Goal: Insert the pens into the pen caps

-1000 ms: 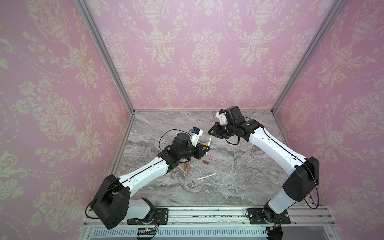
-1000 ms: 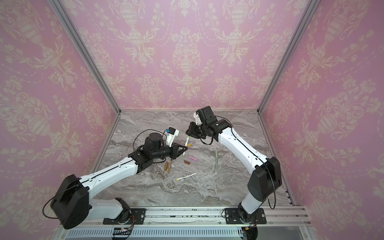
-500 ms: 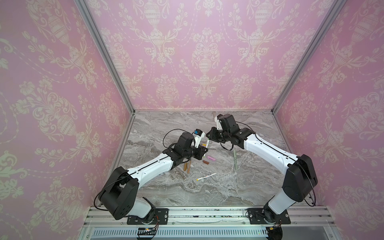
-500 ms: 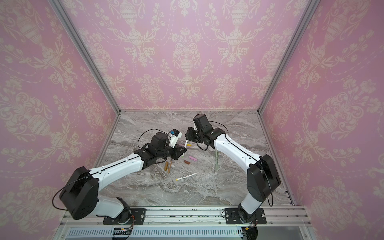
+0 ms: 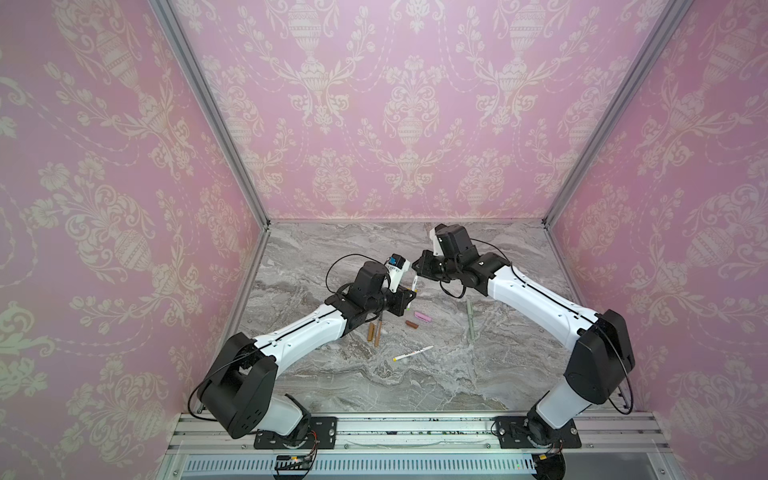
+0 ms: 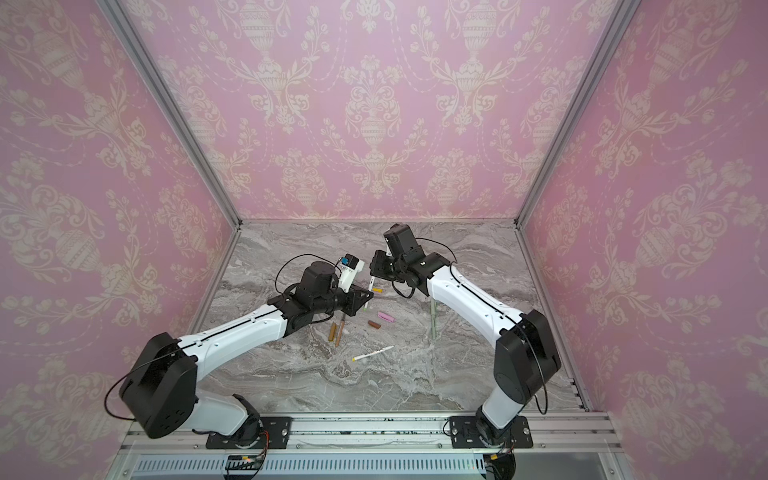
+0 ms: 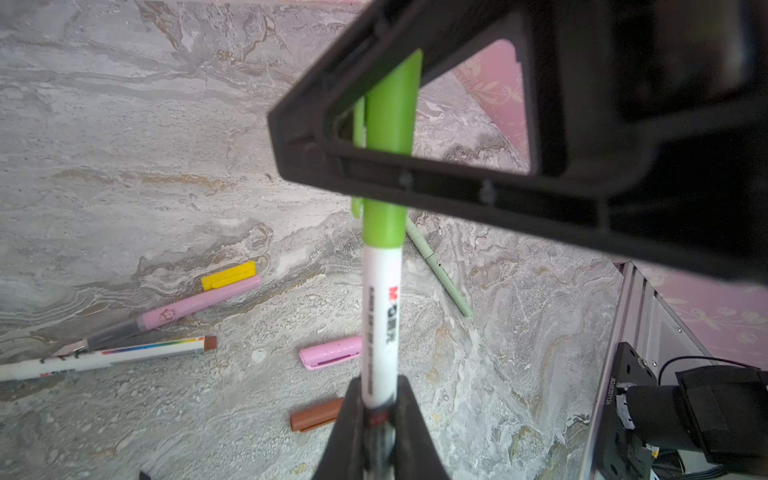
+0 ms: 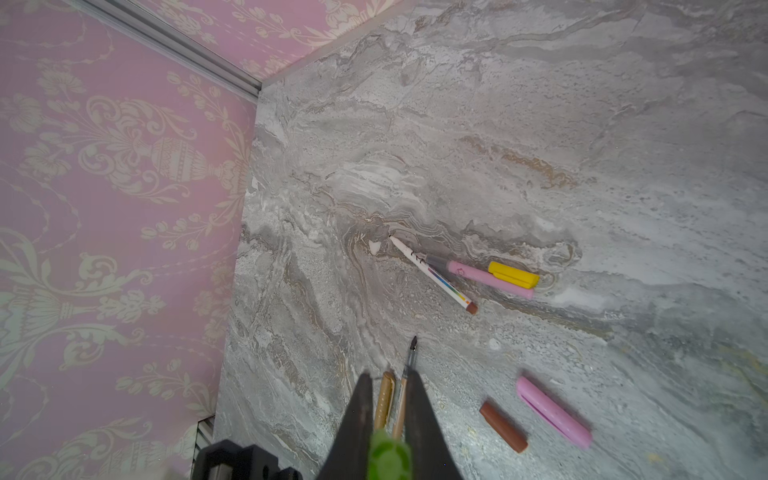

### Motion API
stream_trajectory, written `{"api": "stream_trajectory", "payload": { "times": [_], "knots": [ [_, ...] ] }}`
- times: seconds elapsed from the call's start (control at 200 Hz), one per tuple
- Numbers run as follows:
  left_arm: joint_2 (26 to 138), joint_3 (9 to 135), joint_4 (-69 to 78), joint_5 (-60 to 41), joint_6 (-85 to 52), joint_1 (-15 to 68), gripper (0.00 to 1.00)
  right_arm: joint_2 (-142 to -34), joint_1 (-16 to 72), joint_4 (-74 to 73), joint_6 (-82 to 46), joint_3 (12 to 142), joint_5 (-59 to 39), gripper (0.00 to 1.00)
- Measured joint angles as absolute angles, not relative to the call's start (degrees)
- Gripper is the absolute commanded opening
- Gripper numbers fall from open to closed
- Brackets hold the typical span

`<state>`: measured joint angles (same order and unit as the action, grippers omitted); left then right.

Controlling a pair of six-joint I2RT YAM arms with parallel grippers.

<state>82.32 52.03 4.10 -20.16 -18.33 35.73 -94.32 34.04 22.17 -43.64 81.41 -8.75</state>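
Over the middle of the marble table (image 5: pixel 374 395), the left gripper (image 7: pixel 377 388) clamps a white-barrelled pen (image 7: pixel 380 316). At its one o'clock, the right gripper (image 5: pixel 420 272) pinches the green cap (image 7: pixel 385 224), fitted over that pen's end.

White arm links (image 5: pixel 299 336), black joints (image 5: pixel 239 386), thin looping black cables (image 5: pixel 348 257)

In the left wrist view the right jaws hide part of the green cap (image 7: pixel 388 124), and the white pen (image 7: pixel 380 324) vanishes between the left jaws. That view's edge cuts off the brown-ended pen (image 7: pixel 124 353); the right wrist view blurs the cap.
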Motion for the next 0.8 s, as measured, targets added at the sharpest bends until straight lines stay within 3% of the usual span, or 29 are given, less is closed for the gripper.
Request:
{"api": "stream_trajectory", "payload": {
  "times": [0.215,0.295,0.555,0.801],
  "knots": [
    [78.15,47.90,13.28,-20.18,-21.74,35.33,0.00,-94.43,32.58,24.67,-44.05,87.33,-12.95,0.25],
    [76.77,45.39,17.32,-20.16,-24.01,35.38,0.00,-94.96,33.15,26.15,-45.04,90.06,-15.33,0.30],
    [74.54,43.20,19.29,-20.14,-27.07,35.38,0.00,-97.23,33.41,30.06,-43.59,94.72,-18.65,0.35],
    [74.54,43.18,19.33,-18.61,-29.87,35.38,0.00,-97.23,34.92,31.70,-41.76,92.44,-18.61,0.34]
  ]
}}
